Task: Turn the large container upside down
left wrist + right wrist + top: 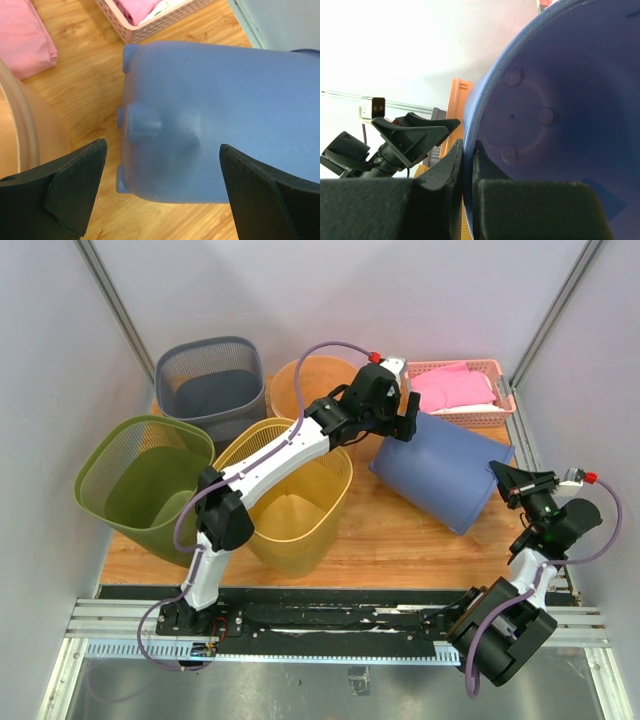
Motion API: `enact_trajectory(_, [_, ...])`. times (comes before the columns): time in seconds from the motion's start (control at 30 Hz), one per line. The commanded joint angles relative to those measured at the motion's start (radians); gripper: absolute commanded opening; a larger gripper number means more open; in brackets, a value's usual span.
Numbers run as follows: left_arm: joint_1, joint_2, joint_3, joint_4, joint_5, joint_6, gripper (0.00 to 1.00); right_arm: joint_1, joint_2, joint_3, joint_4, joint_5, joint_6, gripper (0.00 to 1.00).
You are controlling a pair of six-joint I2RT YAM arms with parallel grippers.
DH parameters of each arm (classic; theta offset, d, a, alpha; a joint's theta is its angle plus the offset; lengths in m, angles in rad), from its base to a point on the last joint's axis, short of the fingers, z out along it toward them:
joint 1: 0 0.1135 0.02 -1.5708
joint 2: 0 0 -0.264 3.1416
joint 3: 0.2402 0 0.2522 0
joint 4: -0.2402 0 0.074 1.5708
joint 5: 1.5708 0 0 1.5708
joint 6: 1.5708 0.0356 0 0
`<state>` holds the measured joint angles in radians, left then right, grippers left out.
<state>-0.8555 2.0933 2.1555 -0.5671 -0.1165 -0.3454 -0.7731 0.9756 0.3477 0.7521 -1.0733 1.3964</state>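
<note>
Right jaws pinched shut on the rim of the blue tub (440,472), lying on its side on the worktop (390,532) — looks like a hold for tipping it over. Left jaws wide open, empty, hovering at its base, probably to steady it.

The blue container (445,472) looks like smooth, matt plastic. The surface (400,530) is wood with a clear grain and a light sheen. The green bin (150,540), grey bin (180,370) and yellow bin (300,550) are fine mesh, the pink basket (500,390) is latticed plastic holding soft pink cloth (452,387), and the left arm's jaws are matt black.
</note>
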Motion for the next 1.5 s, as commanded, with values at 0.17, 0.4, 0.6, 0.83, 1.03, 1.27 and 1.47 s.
enact_trajectory(0.17, [0.029, 0.081, 0.054, -0.006, 0.152, -0.031, 0.99, -0.040, 0.014, -0.055, -0.065, 0.015, -0.036, 0.00])
enact_trajectory(0.4, [0.030, 0.089, 0.029, 0.058, 0.231, -0.050, 0.99, -0.041, 0.015, -0.053, -0.073, 0.014, -0.041, 0.00])
enact_trajectory(0.6, [0.030, 0.009, -0.066, 0.205, 0.384, -0.074, 0.99, -0.040, 0.012, -0.052, -0.087, 0.016, -0.050, 0.00])
enact_trajectory(0.83, [0.030, -0.028, -0.073, 0.262, 0.547, -0.134, 0.99, -0.035, 0.005, -0.049, -0.098, 0.019, -0.049, 0.00])
enact_trajectory(1.03, [0.030, -0.077, -0.087, 0.311, 0.615, -0.176, 0.99, -0.015, -0.012, -0.052, -0.103, 0.034, -0.039, 0.01])
enact_trajectory(1.27, [0.029, -0.127, -0.131, 0.375, 0.667, -0.226, 0.99, 0.045, 0.018, -0.099, 0.000, 0.072, 0.017, 0.05])
enact_trajectory(1.47, [0.029, -0.132, -0.062, 0.168, 0.348, -0.117, 0.99, 0.062, 0.070, -0.122, 0.046, 0.081, 0.022, 0.01])
